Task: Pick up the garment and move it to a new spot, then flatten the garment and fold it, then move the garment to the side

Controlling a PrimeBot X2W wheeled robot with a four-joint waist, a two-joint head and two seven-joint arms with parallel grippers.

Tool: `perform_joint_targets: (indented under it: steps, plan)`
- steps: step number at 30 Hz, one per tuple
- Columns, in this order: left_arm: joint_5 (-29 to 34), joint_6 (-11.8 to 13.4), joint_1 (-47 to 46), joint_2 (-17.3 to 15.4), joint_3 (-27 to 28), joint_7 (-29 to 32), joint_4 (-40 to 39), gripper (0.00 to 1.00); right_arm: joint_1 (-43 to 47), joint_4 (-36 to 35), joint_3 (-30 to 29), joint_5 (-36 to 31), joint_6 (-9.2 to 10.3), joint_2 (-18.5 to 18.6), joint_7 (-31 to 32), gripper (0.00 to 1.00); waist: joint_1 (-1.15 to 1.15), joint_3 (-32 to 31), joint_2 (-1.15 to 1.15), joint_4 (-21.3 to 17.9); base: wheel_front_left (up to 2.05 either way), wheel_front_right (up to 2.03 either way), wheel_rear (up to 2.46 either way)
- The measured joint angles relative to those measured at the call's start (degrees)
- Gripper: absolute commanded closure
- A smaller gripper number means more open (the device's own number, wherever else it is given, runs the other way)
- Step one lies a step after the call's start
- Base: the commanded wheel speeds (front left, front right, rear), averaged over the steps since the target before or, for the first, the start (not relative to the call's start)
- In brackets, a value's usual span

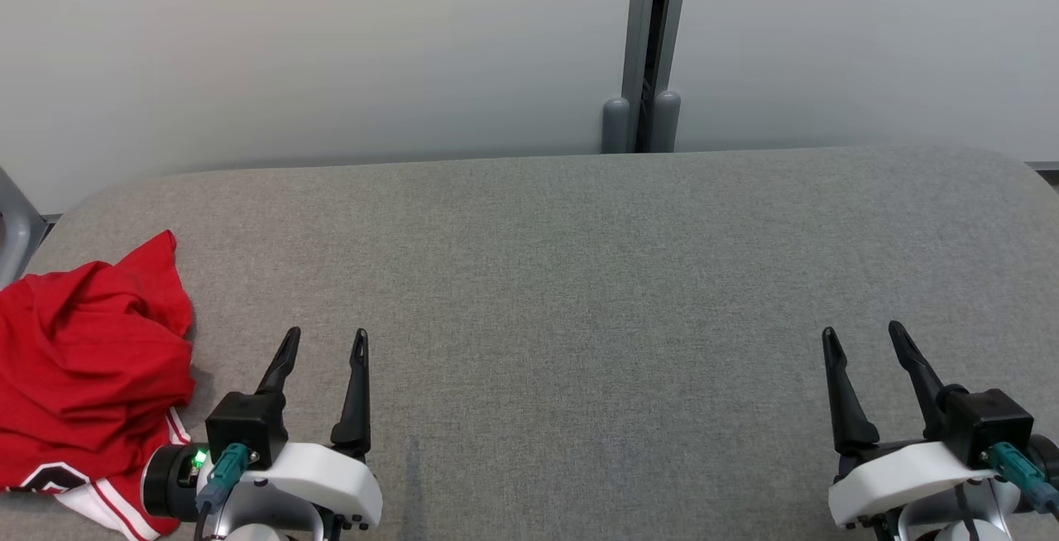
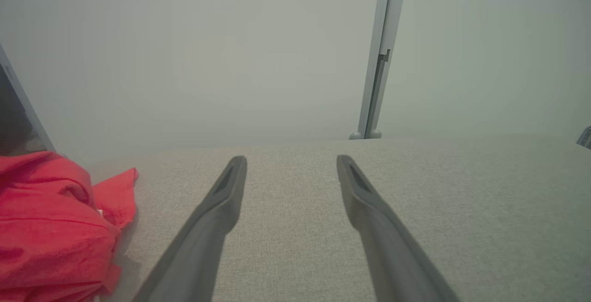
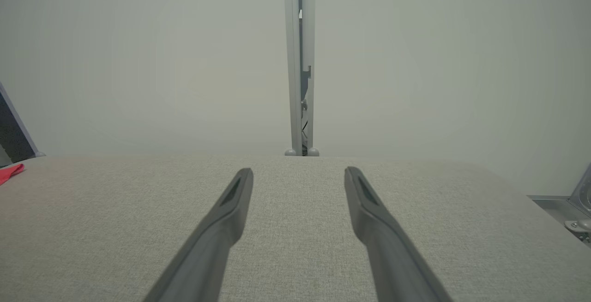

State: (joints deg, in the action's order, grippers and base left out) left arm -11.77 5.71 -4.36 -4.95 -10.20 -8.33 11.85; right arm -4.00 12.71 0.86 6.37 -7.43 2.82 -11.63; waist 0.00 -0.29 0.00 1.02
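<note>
The red garment (image 1: 91,375) is seen crumpled in a heap at the far left of the grey padded table (image 1: 579,260), close to its left edge, with a white-striped hem turned out on the near side. The left gripper (image 1: 325,336) is held just to the right of the heap, its jaws spread wide with nothing between them. Whether its wrist housing touches the hem cannot be told. The right gripper (image 1: 863,331) is held well apart at the other end, jaws likewise parted and empty. Both are judged to be parked in a ready pose, with the first pick best made by the left arm. A broad bare stretch of table is offered between the grippers for laying and flattening. The rounded far edge is bounded by a pale wall and a grey post (image 1: 649,45), so room beyond it is limited.
</note>
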Motion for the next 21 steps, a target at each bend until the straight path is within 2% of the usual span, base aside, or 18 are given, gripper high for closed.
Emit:
perform_joint_targets:
  steps: [21]
  plan:
    - [-1.5,0.7,0.0,-0.1,-0.6,0.3,-0.1,0.0,0.0,1.1,-1.0,1.7,0.0,0.0,-0.2,0.0,0.0,0.1,0.0,0.5,0.0,0.0,0.0]
